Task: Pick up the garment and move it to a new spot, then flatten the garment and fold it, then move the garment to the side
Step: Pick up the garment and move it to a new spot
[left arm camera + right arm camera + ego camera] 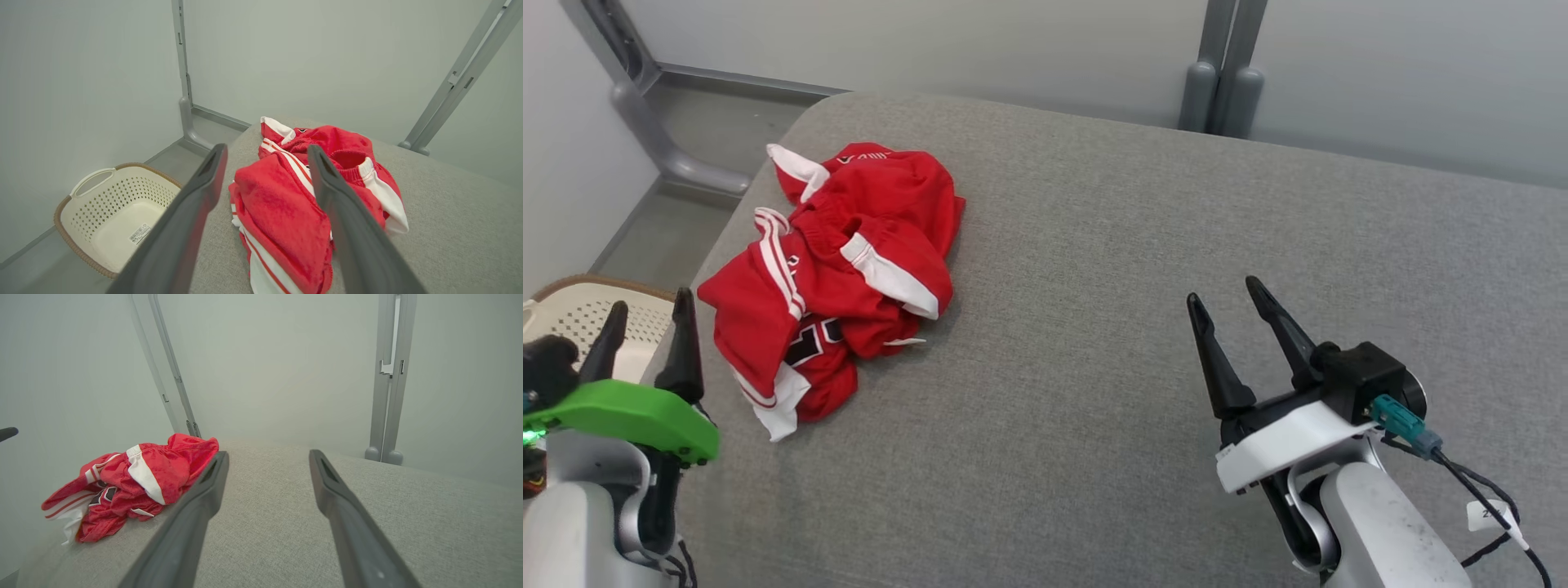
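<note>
Both spread open, my left gripper (652,300) hangs just beside the garment (849,269), my right gripper (1223,290) well apart from it; pinching 1 layer could let it slip

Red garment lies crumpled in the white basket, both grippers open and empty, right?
No: the red garment lies crumpled on the grey table; the left wrist view shows the white basket empty. The left gripper and right gripper are open and empty.
</note>
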### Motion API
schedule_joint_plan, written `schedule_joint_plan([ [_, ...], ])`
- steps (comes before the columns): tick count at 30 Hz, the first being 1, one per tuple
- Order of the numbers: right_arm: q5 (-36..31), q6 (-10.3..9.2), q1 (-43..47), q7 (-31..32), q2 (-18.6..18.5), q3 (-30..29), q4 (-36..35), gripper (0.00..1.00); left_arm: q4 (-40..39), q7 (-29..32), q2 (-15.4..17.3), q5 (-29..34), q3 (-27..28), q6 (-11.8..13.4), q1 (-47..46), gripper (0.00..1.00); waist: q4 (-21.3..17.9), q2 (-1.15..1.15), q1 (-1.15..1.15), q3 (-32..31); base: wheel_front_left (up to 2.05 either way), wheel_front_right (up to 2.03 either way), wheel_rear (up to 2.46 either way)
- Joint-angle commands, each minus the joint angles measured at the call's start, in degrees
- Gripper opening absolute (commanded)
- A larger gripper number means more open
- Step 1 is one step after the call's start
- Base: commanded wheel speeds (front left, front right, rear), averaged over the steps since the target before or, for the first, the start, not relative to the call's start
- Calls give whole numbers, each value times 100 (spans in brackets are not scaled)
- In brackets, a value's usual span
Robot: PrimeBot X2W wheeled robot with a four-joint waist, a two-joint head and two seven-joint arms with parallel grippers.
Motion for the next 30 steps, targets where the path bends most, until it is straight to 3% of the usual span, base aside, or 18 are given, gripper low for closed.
schedule_joint_plan([
  [1, -48, 3, -97, -17, -42, 3, -27, 100, 131, 164, 103, -147, 16, -50, -143, 100, -259, 0, 0, 184, 0, 0, 0],
  [10, 44, 3, -321, -17, -76, 50, -109, 100, 1561, 1217, 573, -777, 54, -144, -709, 100, -907, 0, 0, 522, 0, 0, 0],
  [19, 32, 3, -459, -17, -140, 1, -170, 100, 2869, 1878, 602, -1324, -264, -181, -1035, 100, -1343, 0, 0, 791, 0, 0, 0],
  [25, 37, 3, -454, -17, -133, -38, -188, 100, 3168, 1810, 636, -1591, -576, -185, -1084, 100, -1447, 0, 0, 820, 0, 0, 0],
  [26, 36, 3, -446, -17, -133, -48, -186, 100, 3168, 1734, 650, -1651, -624, -185, -1091, 54, -1445, 0, 0, 813, 0, 0, 0],
  [28, 31, 3, -421, -17, -129, -76, -178, 100, 3148, 1591, 725, -1739, -711, -186, -1107, 0, -1429, 0, 0, 789, 0, 0, 0],
  [30, 24, 3, -406, -17, -119, -85, -165, 100, 3105, 1536, 801, -1780, -863, -186, -1097, 0, -1403, 0, 0, 758, 0, 0, 0],
])
